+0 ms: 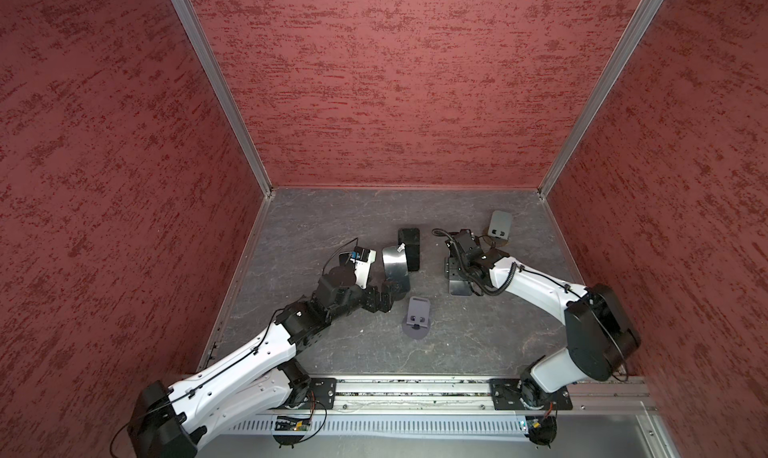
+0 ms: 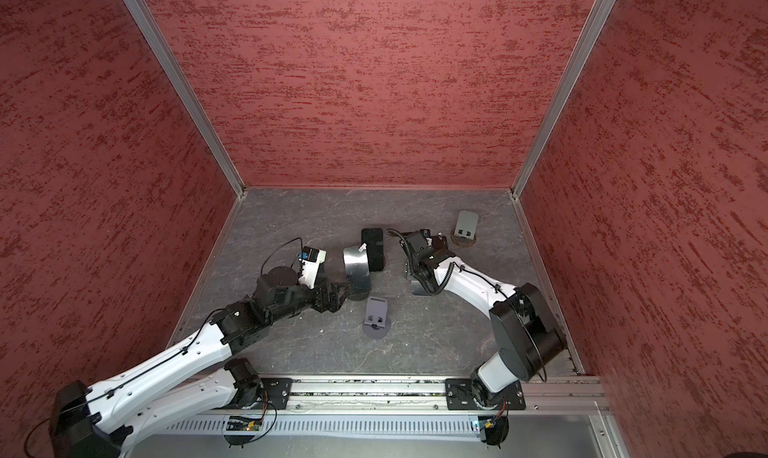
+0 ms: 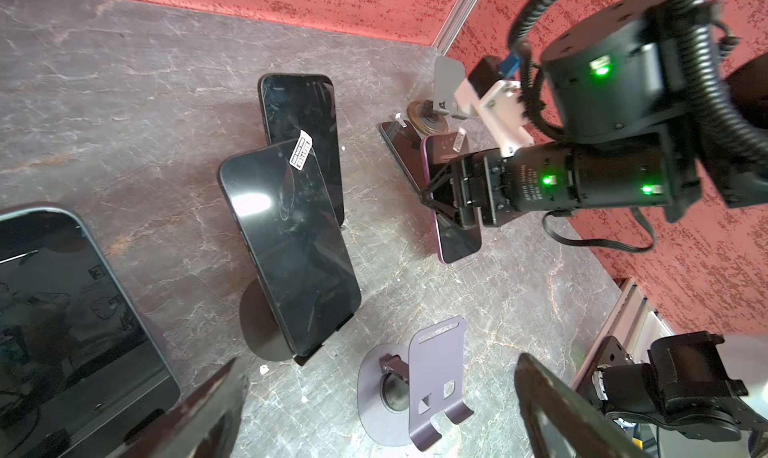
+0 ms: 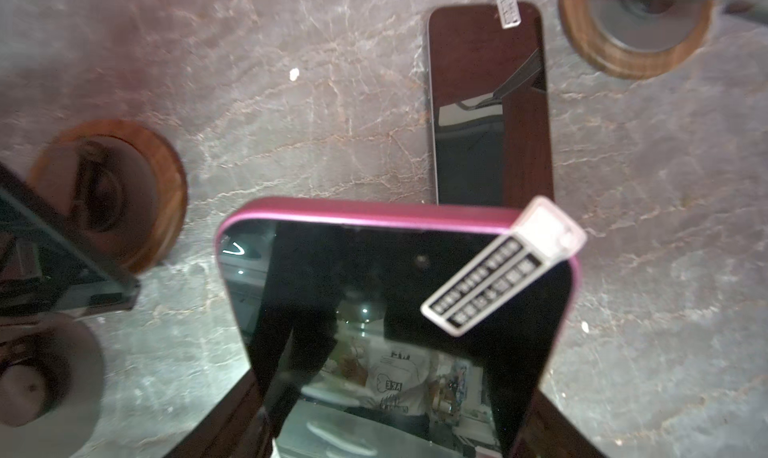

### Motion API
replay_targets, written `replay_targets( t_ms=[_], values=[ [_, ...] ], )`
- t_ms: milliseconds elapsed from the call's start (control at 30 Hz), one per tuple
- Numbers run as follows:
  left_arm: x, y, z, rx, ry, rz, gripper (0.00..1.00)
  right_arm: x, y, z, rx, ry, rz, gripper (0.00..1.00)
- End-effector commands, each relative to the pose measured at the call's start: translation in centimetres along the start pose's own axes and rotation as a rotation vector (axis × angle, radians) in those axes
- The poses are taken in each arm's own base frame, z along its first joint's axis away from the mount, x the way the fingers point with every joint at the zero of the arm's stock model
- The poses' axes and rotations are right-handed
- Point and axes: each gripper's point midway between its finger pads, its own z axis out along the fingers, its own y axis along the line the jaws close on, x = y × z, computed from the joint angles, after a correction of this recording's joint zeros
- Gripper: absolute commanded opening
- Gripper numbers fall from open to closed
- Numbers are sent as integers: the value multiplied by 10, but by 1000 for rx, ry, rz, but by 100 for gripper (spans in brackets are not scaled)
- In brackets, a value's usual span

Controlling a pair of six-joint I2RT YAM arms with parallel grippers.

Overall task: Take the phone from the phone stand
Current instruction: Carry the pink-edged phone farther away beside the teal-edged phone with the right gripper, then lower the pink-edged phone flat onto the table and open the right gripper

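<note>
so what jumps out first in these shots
The right gripper clamps a purple phone by its sides on the right of the table, beside a dark phone lying flat. Near the middle a black phone leans in its round stand, just ahead of the open left gripper, with an empty purple stand next to it, nearer the arms' bases.
</note>
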Motion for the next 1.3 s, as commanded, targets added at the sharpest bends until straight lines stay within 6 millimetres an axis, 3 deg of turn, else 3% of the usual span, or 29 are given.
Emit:
replay_targets(
  t_ms=[0,400,900,1267],
  values=[
    [-17,-11,-1,42,-45,-16,100,-27,14,0,-68,-55,-11,59],
    [-13,-8,2,26,-33,-16,99,-38,28,33,-91,-33,-50,60],
    [-10,-7,9,21,-18,-22,99,-42,26,72,-30,4,-56,62],
    [-10,-6,7,16,-19,-18,99,-43,22,88,-6,22,-28,64]
  ],
)
